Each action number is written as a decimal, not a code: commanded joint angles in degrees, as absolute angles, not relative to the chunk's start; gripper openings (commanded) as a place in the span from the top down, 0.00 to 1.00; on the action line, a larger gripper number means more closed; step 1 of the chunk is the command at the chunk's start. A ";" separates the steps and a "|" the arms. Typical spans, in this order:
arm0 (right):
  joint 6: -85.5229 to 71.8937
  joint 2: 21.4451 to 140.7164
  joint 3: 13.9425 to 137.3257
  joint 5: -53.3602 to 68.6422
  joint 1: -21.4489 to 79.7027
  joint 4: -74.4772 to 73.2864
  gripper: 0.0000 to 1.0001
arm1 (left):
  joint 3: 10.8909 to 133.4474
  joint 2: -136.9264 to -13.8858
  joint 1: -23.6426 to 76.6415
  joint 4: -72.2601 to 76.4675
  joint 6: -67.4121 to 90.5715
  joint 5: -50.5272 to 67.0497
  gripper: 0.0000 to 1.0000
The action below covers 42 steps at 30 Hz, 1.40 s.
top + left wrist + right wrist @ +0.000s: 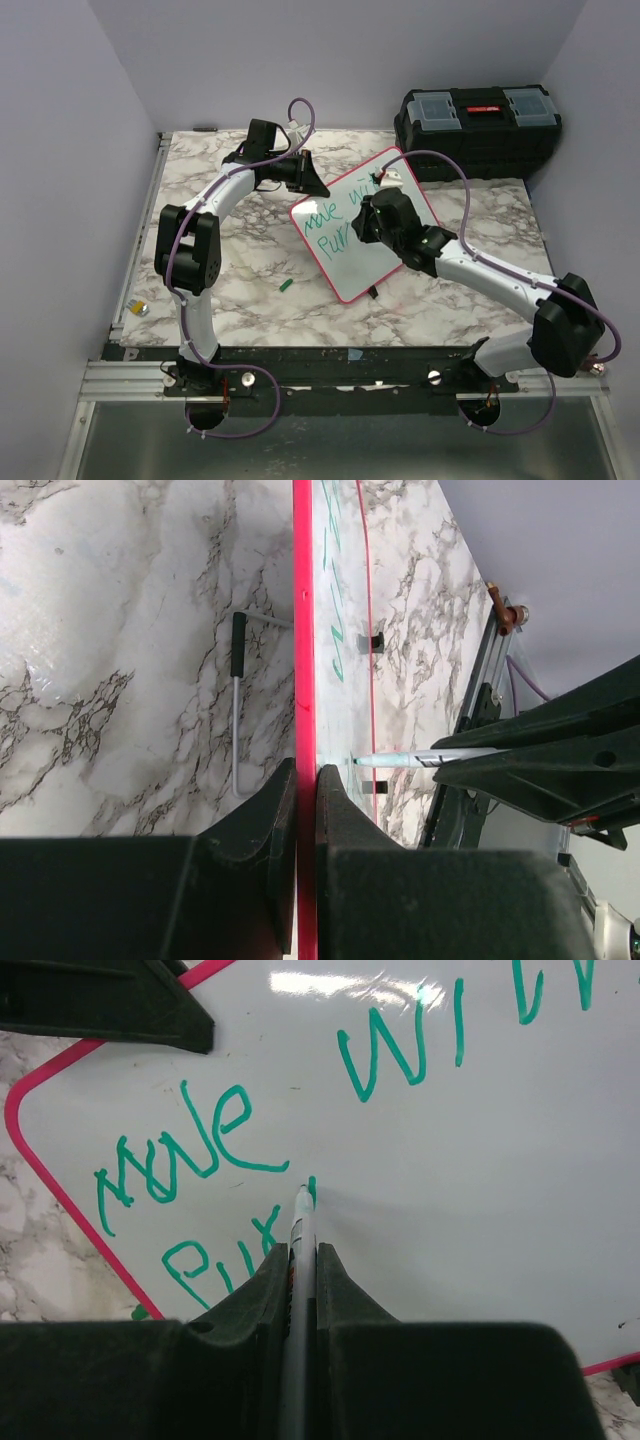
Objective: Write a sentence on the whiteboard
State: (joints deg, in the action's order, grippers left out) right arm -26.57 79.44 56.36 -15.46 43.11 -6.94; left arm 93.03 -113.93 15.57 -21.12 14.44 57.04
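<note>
The whiteboard [350, 268], glossy white with a pink-red frame, lies tilted on the marble table and carries green handwriting in two lines. My left gripper [318, 187] is shut on the board's upper-left frame edge [303, 630], one finger on each face [305, 770]. My right gripper [366, 222] hovers over the board's middle, shut on a white marker [301, 1212]. The marker's tip touches the board at the end of the second line of writing [215, 1260]. From the left wrist view the marker [420, 759] meets the board from the right.
A black toolbox [478, 130] stands at the back right. A green marker cap [286, 285] lies on the table in front of the board. A small round object [141, 308] sits at the left edge. A bent wire with a black handle [237, 700] stands behind the board.
</note>
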 commanded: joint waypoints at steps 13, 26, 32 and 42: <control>-25.43 81.57 57.16 -24.49 43.06 -7.50 0.99 | 92.60 -113.27 14.85 -17.49 9.22 55.47 1.00; -26.88 78.87 52.49 -19.06 43.07 -7.91 0.99 | 92.49 -113.31 14.77 -17.46 9.32 55.48 1.00; -27.06 78.51 51.91 -14.70 43.07 -6.72 0.99 | 92.47 -113.20 14.81 -17.43 9.34 55.52 1.00; -27.20 80.38 54.43 -11.60 43.06 -5.54 0.99 | 92.29 -113.12 14.77 -17.32 9.32 55.54 1.00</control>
